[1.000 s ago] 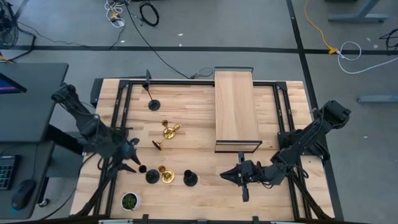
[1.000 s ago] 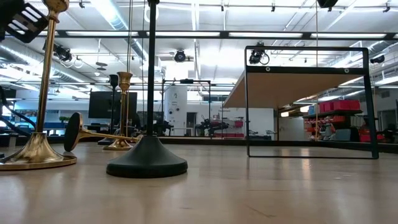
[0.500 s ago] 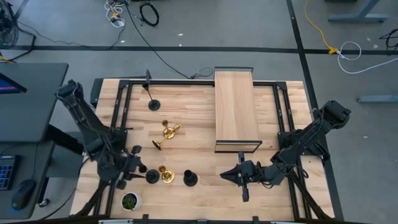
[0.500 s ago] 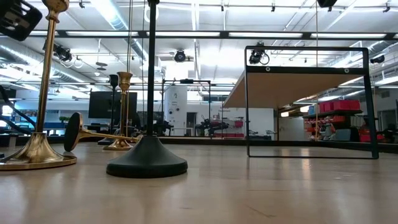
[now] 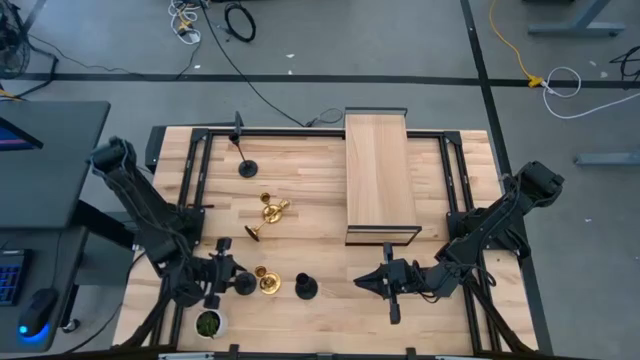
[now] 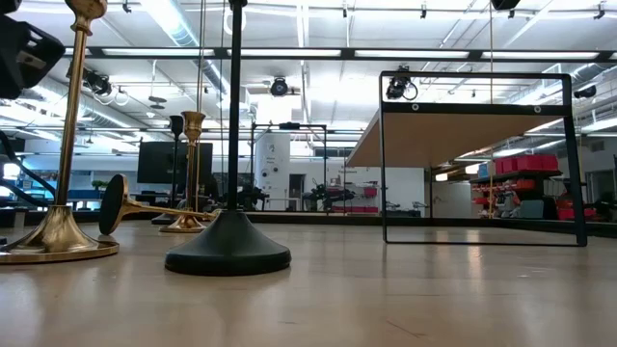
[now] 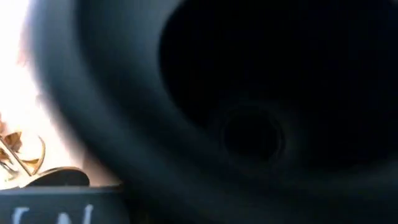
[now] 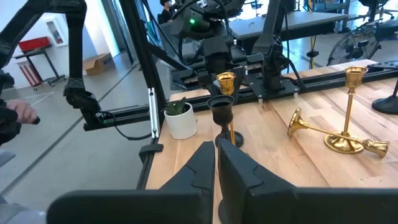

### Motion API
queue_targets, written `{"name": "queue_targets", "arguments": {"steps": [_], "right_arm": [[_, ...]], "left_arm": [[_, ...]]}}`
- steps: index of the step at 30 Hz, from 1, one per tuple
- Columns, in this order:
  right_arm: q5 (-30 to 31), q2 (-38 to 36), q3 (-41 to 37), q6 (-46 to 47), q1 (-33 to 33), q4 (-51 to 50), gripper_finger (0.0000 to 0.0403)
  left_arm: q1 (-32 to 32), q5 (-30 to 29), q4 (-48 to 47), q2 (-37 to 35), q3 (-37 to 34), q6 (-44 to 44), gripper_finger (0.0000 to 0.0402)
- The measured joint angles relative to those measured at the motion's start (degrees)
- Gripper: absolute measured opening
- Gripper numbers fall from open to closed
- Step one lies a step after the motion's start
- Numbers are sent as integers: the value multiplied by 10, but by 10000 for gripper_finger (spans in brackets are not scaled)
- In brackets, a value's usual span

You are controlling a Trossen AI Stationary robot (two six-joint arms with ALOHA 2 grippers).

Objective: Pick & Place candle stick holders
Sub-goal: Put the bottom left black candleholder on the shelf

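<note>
At black candlestick (image 5: 243, 284), left gripper (image 5: 225, 272) part open around it, right gripper (image 5: 372, 282) shut, empty

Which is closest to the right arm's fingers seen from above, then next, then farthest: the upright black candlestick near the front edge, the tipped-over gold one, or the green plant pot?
From the right gripper, in the high view:
1. Black candlestick, just to its left near the front edge.
2. Tipped gold candlestick, farther left and toward the table's middle.
3. Plant pot, at the front-left corner.

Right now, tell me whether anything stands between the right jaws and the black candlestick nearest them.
Nothing visible does. Only bare table lies between the shut right jaws and that black candlestick. The gold candlestick stands beyond it, and the left arm works farther off by another black candlestick.
</note>
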Motion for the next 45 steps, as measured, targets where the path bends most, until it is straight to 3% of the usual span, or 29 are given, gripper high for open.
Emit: {"name": "queue_targets", "arguments": {"steps": [7,15,30,33,37,41,45], "right_arm": [[0,0,0,0,0,-2,22],[0,0,0,0,0,-6,22],[0,0,0,0,0,-9,22],[0,0,0,0,0,-9,22],[0,0,0,0,0,-9,22],[0,0,0,0,0,-8,22],[0,0,0,2,0,-7,22]], "left_arm": [[0,-6,10,3,0,-2,126],[0,-4,11,3,0,0,13],[1,-6,0,-5,5,-38,8],[7,-3,-26,-20,46,-43,8],[16,-9,-152,-33,158,-37,8],[28,-44,-280,-33,283,0,8],[59,-96,-316,-34,372,79,8]]}}
